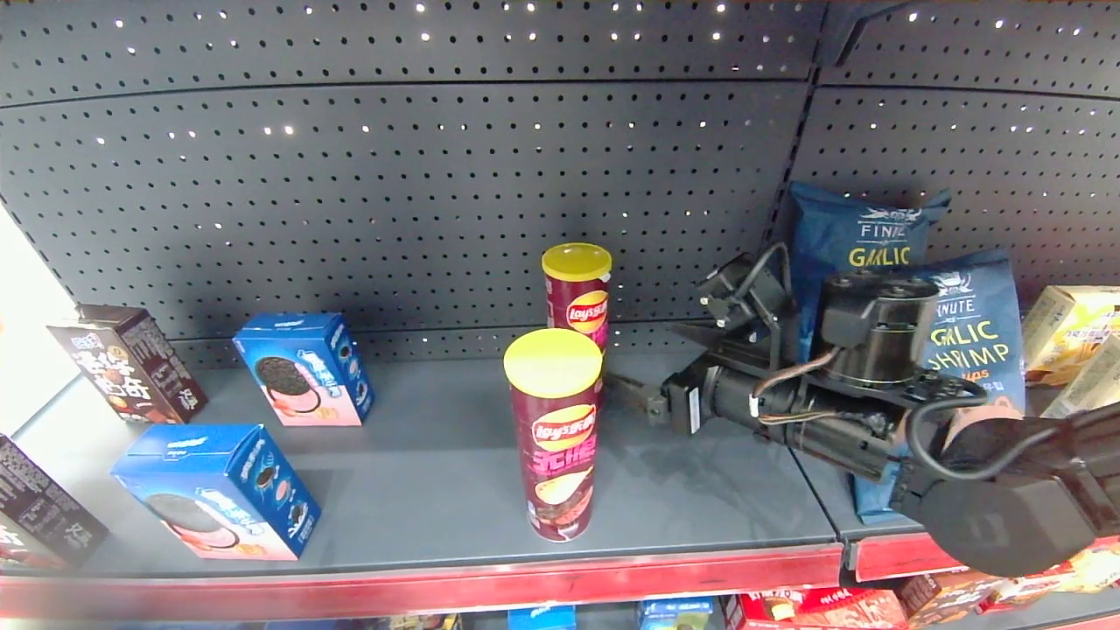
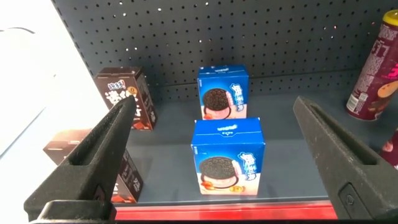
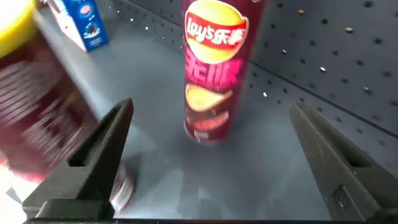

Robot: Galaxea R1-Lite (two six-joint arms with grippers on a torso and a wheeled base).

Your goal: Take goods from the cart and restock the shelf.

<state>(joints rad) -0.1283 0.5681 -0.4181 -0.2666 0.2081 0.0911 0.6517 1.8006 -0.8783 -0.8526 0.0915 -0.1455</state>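
Two tall chip cans stand upright on the grey shelf (image 1: 420, 472), near its middle. Each is dark maroon with a flat yellow lid, a red and yellow logo on the side and a picture of chips below it. The front can (image 1: 556, 437) stands close to the shelf's red front lip. The rear can (image 1: 577, 297) stands behind it, near the perforated back panel (image 1: 394, 175), with a gap between the two.

The right pincer (image 1: 656, 367) hangs low over the shelf just to the right of the cans, pointing at them. Its jaws are spread wide and hold nothing. In the right wrist view the rear can (image 3: 214, 68) stands beyond the tips of the pincer (image 3: 211, 109), untouched, with the front can (image 3: 43, 124) blurred at one side.

The left pincer (image 2: 212, 104) is also spread wide and empty, facing the left part of the shelf. There two blue cookie boxes stand one behind the other, the front blue box (image 2: 227, 155) near the lip and the rear blue box (image 2: 222, 92) near the back panel. Two brown boxes (image 2: 127, 96) stand farther left.

On the neighbouring shelf section to the right, two blue snack bags (image 1: 971, 324) lean against the back panel, with pale yellow boxes (image 1: 1072, 324) beside them.
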